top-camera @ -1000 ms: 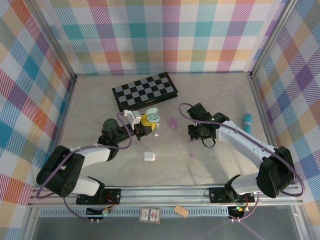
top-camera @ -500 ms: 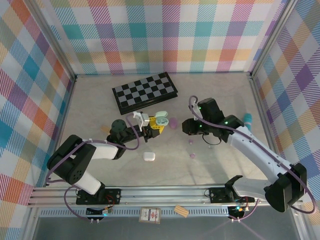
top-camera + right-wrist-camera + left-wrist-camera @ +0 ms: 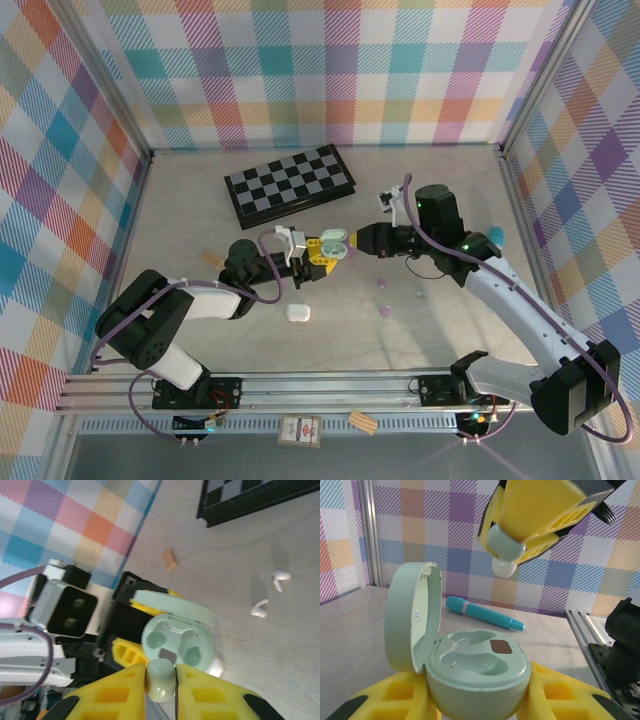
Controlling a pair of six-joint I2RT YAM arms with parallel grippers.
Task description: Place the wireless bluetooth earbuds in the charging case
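Right gripper [image 3: 160, 675] is clamped on a mint bud [image 3: 506, 544] - its yellow fingers [image 3: 125, 690] squeeze the body from both sides, and the rounded end pokes out past the tips. That bud looks tiny, hard and glossy, so I'd call it feather-light and slippery, the sort that squirts out if the pinch goes off-centre; across the fat middle is the place to hold it, and that's where it sits. The left gripper [image 3: 318, 252] is closed around the lower half of the mint case [image 3: 477, 667], which sits upright between its fingers [image 3: 560, 695] above the table with the lid swung back and both wells looking empty. From the left wrist the bud hangs above the case and a little right of the wells, clearly apart from them - not seated yet. Smooth shell, light too, so low on the body is the safe hold.
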